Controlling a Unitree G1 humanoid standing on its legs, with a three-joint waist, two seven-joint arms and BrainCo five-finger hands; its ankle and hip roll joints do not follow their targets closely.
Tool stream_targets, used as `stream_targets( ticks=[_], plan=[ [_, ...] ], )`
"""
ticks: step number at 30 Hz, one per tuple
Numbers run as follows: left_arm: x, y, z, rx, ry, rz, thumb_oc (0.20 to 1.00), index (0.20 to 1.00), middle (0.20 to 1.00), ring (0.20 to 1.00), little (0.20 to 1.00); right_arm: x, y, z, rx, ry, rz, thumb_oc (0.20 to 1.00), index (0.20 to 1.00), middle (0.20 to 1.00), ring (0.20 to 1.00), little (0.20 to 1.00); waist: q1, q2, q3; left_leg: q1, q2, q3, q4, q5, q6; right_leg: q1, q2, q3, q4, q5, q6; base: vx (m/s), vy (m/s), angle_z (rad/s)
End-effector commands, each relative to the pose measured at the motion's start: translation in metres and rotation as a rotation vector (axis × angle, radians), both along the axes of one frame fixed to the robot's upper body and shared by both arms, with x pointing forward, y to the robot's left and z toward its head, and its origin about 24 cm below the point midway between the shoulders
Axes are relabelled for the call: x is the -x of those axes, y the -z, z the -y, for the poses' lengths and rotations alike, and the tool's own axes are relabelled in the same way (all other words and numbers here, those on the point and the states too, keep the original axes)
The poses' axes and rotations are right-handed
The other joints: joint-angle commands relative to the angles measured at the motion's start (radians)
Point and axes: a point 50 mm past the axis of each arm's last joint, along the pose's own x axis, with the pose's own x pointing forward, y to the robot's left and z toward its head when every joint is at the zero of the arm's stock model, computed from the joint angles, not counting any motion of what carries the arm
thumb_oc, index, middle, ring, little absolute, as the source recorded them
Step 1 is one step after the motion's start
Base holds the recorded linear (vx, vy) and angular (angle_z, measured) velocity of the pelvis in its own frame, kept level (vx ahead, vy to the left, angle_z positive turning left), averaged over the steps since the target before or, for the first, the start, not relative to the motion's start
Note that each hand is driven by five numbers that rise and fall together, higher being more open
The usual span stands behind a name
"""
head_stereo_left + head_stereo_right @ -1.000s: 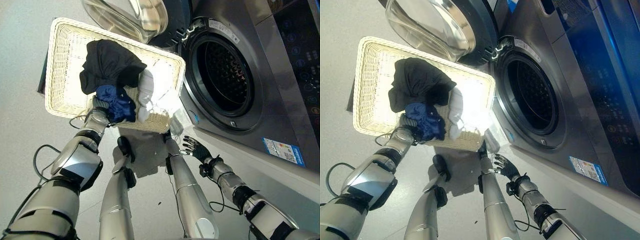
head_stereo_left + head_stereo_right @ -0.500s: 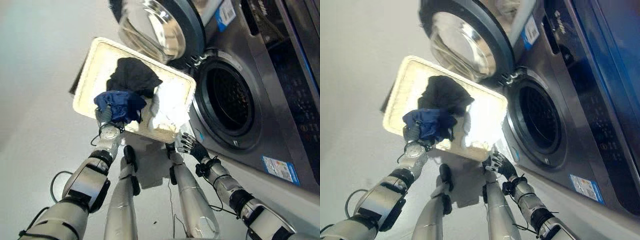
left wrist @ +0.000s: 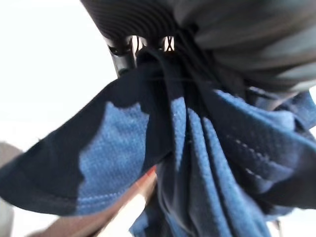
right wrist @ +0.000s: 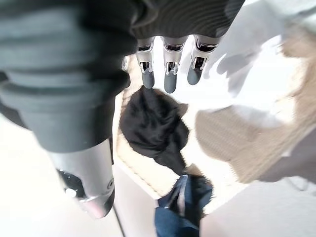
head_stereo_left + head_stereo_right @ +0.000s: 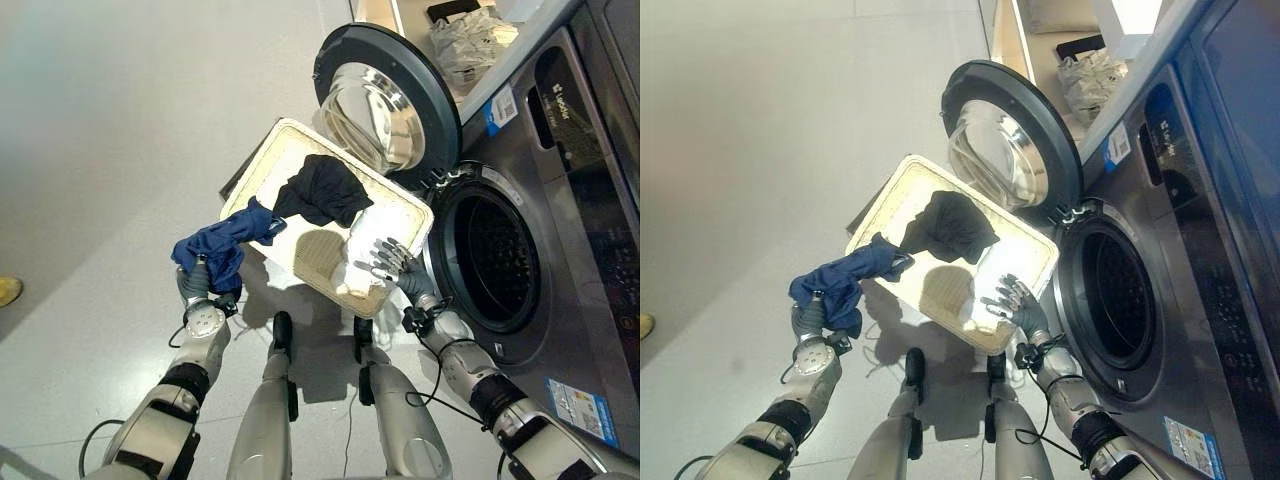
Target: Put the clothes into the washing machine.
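A blue garment [image 5: 222, 245] is clamped in the left hand [image 5: 196, 287], lifted partly out of the basket [image 5: 262, 160]. Over the right part of the basket, the right hand [image 5: 388, 262] hovers with fingers spread. Next, the garment must be carried to the washing machine drum [image 5: 497, 266].

The left robot hand [image 5: 201, 283] has pulled the blue garment [image 5: 222, 247] out over the basket [image 5: 262, 163] rim.
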Motion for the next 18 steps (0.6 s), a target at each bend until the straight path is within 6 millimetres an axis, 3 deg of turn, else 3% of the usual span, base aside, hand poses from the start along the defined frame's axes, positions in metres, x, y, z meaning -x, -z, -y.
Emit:
stream_targets(
  ticks=[1, 7, 11, 14, 18],
  plan=[
    [-0.012, -0.028, 0.034, 0.015, 0.259, 0.207, 0.200, 0.200, 0.200, 0.200, 0.200, -0.001, -0.029, -0.004, 0.053, -0.004, 0.159, 1.000, 1.000, 1.000, 1.000, 1.000, 0.001, 0.013, -0.037, 0.014, -0.070, 0.047, 0.050, -0.113, 0.005, 0.002, 0.049, -0.013, -0.029, -0.025, 0.018, -0.01, 0.014, 0.08],
    [-0.005, -0.033, 0.062, 0.039, 0.604, 0.283, 0.200, 0.200, 0.200, 0.200, 0.200, -0.002, -0.042, -0.014, 0.276, -0.042, 0.279, 1.000, 1.000, 1.000, 1.000, 1.000, 0.018, 0.034, -0.067, 0.057, -0.071, 0.050, 0.010, -0.104, 0.005, 0.048, 0.037, -0.043, -0.058, -0.022, 0.026, 0.00, 0.036, 0.09],
    [-0.001, -0.052, 0.078, 0.005, 0.888, 0.356, 0.200, 0.200, 0.200, 0.200, 0.200, -0.006, -0.055, -0.020, 0.507, -0.065, 0.384, 1.000, 1.000, 1.000, 1.000, 1.000, 0.031, 0.052, -0.088, 0.086, -0.074, 0.043, -0.019, -0.098, 0.008, 0.080, 0.028, -0.057, -0.069, -0.026, 0.028, 0.02, 0.034, 0.18],
    [0.001, -0.060, 0.083, -0.016, 0.973, 0.376, 0.200, 0.200, 0.200, 0.200, 0.200, -0.008, -0.058, -0.020, 0.551, -0.067, 0.396, 1.000, 1.000, 1.000, 1.000, 1.000, 0.033, 0.057, -0.093, 0.093, -0.075, 0.043, -0.023, -0.100, 0.008, 0.088, 0.025, -0.061, -0.073, -0.027, 0.029, 0.01, 0.018, 0.10],
    [0.004, -0.085, 0.094, -0.077, 1.166, 0.419, 0.200, 0.200, 0.200, 0.200, 0.200, -0.013, -0.065, -0.018, 0.759, -0.049, 0.468, 1.000, 1.000, 1.000, 1.000, 1.000, 0.040, 0.069, -0.104, 0.111, -0.076, 0.057, -0.023, -0.109, 0.009, 0.109, 0.010, -0.084, -0.081, -0.027, 0.032, 0.01, 0.017, 0.08]
  ],
)
